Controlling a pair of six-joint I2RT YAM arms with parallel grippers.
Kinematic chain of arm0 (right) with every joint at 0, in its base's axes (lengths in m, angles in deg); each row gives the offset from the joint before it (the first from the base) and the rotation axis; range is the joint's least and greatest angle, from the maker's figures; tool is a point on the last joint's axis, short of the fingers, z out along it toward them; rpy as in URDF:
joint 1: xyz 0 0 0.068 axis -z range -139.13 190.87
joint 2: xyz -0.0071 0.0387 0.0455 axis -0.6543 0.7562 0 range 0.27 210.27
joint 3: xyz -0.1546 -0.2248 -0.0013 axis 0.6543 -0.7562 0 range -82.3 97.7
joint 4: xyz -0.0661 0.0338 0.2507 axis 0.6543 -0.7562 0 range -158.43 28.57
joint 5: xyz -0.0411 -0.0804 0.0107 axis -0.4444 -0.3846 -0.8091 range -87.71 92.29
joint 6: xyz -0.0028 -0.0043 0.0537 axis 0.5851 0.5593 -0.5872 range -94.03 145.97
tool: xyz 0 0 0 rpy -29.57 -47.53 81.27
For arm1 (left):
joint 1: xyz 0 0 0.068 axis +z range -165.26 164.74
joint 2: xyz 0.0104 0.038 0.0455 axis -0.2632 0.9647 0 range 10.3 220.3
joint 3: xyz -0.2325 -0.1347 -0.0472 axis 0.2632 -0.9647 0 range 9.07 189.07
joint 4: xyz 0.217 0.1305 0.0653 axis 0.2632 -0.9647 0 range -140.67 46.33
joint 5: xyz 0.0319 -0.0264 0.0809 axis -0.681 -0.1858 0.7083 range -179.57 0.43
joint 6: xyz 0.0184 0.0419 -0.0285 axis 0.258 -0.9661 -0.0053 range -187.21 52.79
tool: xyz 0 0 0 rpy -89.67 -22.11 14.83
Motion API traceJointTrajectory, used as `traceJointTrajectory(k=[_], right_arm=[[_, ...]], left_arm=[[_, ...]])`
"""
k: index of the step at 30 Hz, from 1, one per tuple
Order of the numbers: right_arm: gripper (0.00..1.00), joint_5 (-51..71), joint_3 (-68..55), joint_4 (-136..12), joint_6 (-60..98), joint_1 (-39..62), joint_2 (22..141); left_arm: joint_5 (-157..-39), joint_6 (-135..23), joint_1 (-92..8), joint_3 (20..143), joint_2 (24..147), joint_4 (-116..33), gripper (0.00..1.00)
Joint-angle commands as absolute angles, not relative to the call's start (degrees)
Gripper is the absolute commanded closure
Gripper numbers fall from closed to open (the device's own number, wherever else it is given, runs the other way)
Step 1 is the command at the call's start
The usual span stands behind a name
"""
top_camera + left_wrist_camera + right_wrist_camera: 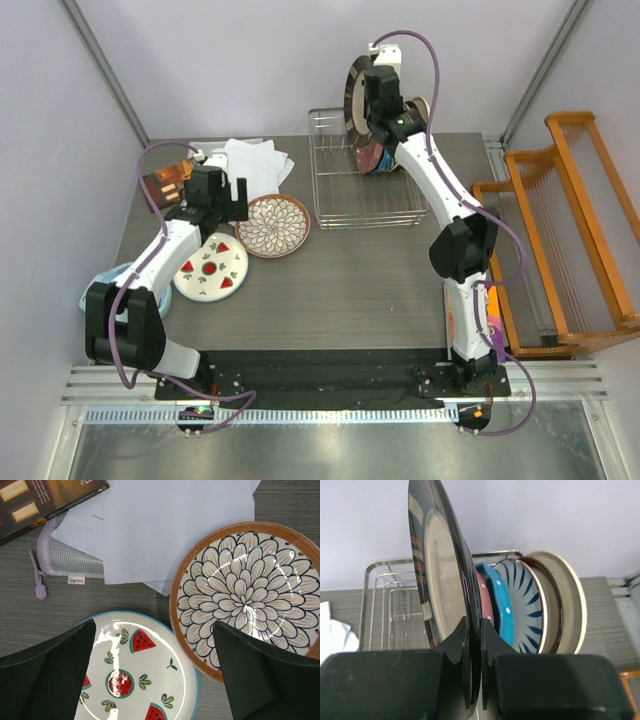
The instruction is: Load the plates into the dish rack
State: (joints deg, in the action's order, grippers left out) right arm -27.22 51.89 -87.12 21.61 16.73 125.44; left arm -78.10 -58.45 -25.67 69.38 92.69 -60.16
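Right end effector [474, 630] grips dark-rimmed plate [440, 580] by its edge; left end effector [155, 630] gapes.

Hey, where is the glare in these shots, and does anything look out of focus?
Left wrist view: white glare streaks on the watermelon plate, fainter sheen on the petal plate, left gripper dark but sharp enough. Right wrist view: banded reflections on the dark-rimmed plate, right gripper close and slightly soft. Top view: even light, soft shadows, no blur.
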Motion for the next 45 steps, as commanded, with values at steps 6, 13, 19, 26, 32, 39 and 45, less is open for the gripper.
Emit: traceJointTrajectory(k=[6,13,19,26,32,39,45], right_arm=[[0.99,-42.5,59.6,-69.9,33.3,13.8,127.4],[0.99,-44.4,59.3,-72.1,35.5,13.1,129.3],[0.99,-42.4,58.8,-75.6,33.4,13.0,130.3],[0.99,-41.3,59.6,-76.1,32.0,12.7,131.1],[0.99,-40.2,59.6,-77.6,30.5,11.8,131.7],[0.99,-43.5,62.2,-78.0,30.6,9.9,133.7],[0.99,-45.7,63.2,-75.5,33.0,9.2,133.8]], left_arm=[[-74.3,-58.8,-25.5,72.2,94.8,-57.0,0.01],[-74.2,-60.5,-25.5,72.1,95.5,-56.1,0.0],[-73.7,-60.4,-25.5,71.9,96.8,-55.9,0.01],[-73.4,-59.7,-25.5,71.1,97.2,-56.0,0.0],[-73.7,-59.4,-25.6,70.9,97.4,-55.7,0.01],[-73.7,-58.7,-25.5,70.3,97.7,-55.2,0.01],[-74.1,-58.5,-25.6,69.3,97.6,-54.2,0.01]])
